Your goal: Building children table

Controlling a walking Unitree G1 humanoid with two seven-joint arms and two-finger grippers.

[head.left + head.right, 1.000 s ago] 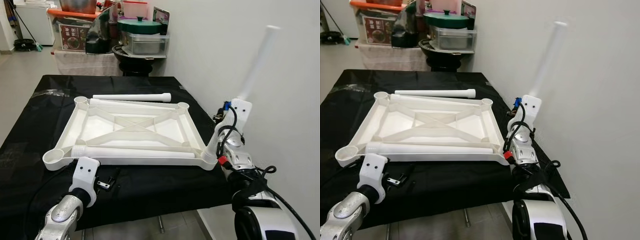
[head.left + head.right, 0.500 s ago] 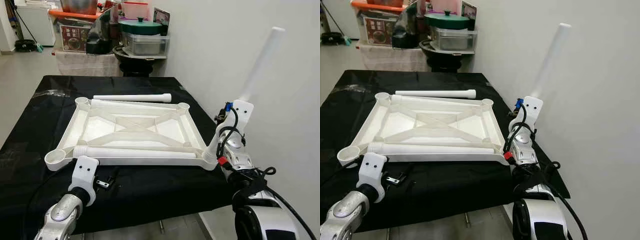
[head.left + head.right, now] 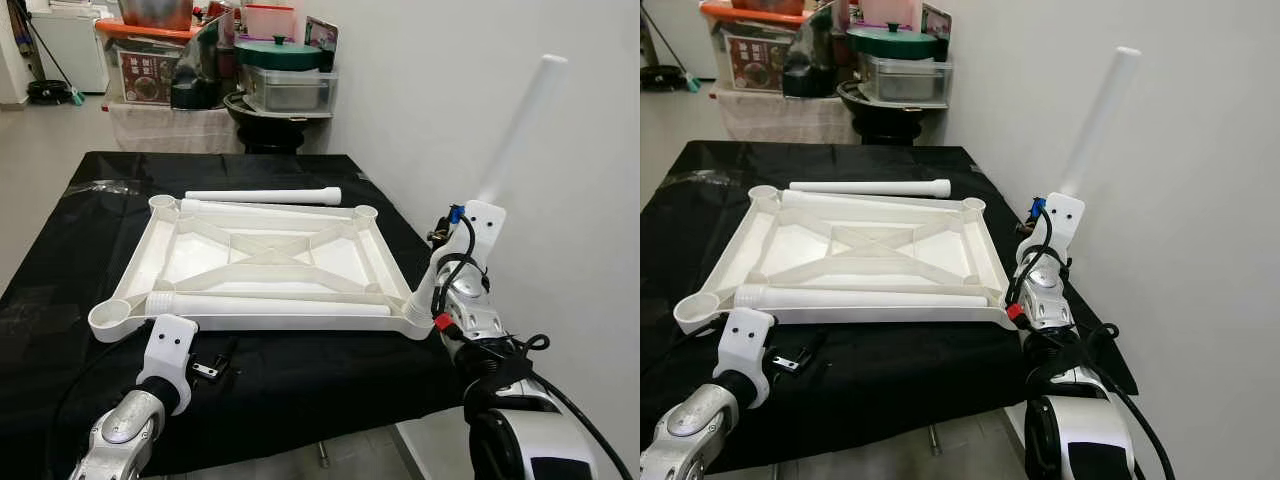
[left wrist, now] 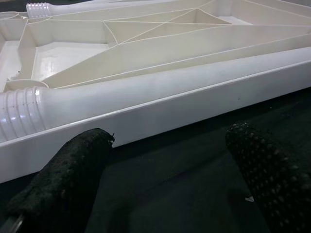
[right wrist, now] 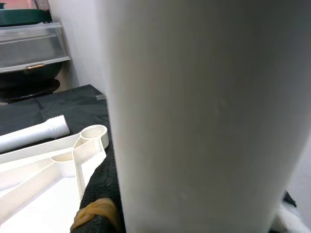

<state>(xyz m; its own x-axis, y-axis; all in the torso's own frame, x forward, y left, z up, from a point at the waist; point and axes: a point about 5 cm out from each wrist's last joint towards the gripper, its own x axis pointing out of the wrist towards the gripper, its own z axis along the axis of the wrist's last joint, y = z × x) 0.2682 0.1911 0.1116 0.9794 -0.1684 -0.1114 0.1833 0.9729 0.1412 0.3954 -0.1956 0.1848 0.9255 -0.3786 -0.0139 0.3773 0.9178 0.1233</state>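
Our right gripper [image 3: 447,262] still pinches the white leg [image 3: 520,125] up by the tabletop's [image 3: 265,262] near corner hole, barely moved, so it isn't screwed in yet, while our left gripper [image 4: 170,165] waits spread open.

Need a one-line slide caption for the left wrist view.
Open left gripper hovers over black cloth, facing the tabletop's rim and a threaded leg.

White upturned tabletop [image 3: 855,262] on a black-covered table [image 3: 890,370], one leg [image 3: 865,297] lying inside along its near edge, another leg [image 3: 870,187] on the cloth beyond it, right arm [image 3: 1045,290] at the near right corner with a leg [image 3: 1098,120] tilted up against the wall [image 3: 1160,200], left arm [image 3: 740,350] low at the near edge, cluttered bins and pots [image 3: 855,60] behind.
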